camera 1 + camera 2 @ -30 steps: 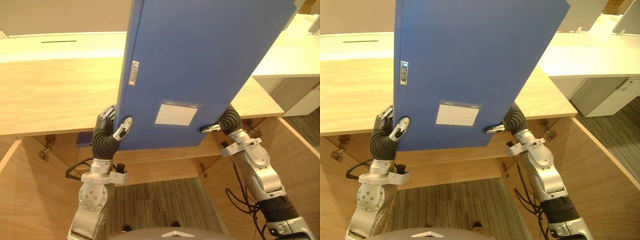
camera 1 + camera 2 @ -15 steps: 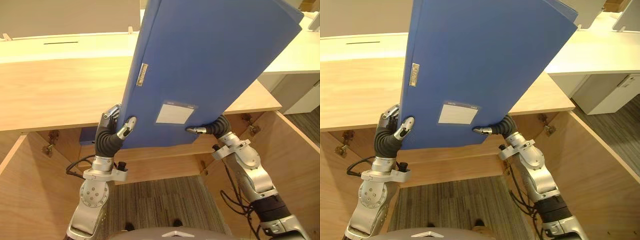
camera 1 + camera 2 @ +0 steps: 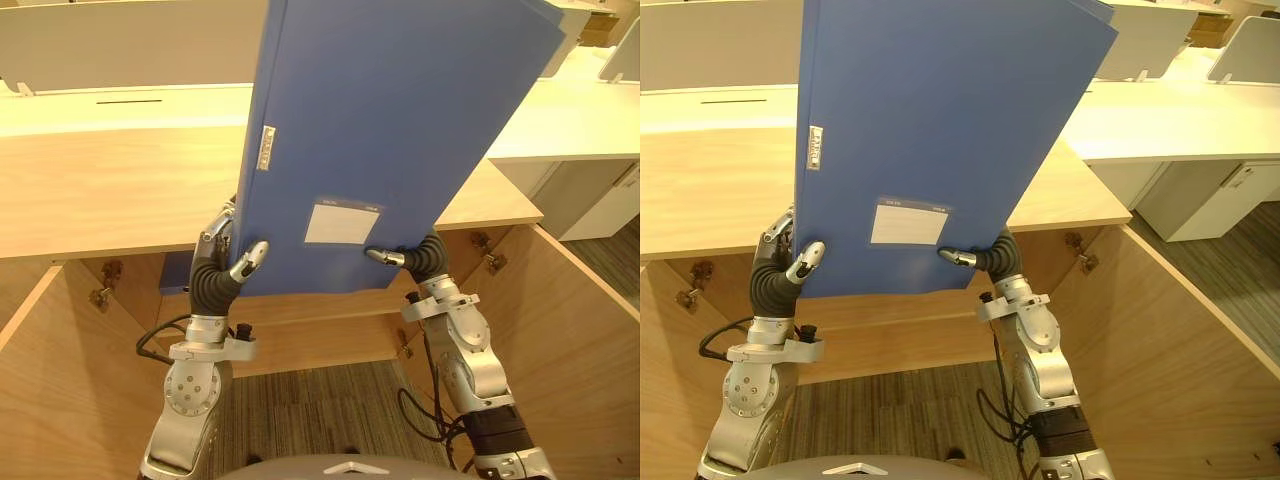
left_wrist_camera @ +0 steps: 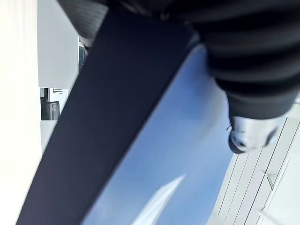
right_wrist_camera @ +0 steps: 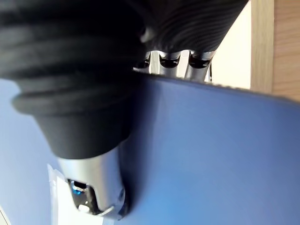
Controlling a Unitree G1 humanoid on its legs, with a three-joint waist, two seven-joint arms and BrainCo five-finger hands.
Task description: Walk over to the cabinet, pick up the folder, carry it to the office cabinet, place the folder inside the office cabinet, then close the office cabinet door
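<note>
The blue folder (image 3: 400, 120) is up in the air, tilted, above the wooden cabinet top (image 3: 100, 190), with its white label (image 3: 340, 222) facing the robot. The right hand pinches its lower edge. The left hand (image 3: 243, 262) is opening around the left corner and the right hand (image 3: 415, 258) grips beside the label, each with its thumb on the front and fingers behind. An open cabinet door (image 3: 590, 330) stands below.

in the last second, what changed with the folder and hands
The right hand has slid inward along the lower edge of the folder, thumb now beside the white label. The left hand is opening around the lower left corner; the folder stays raised.
</note>
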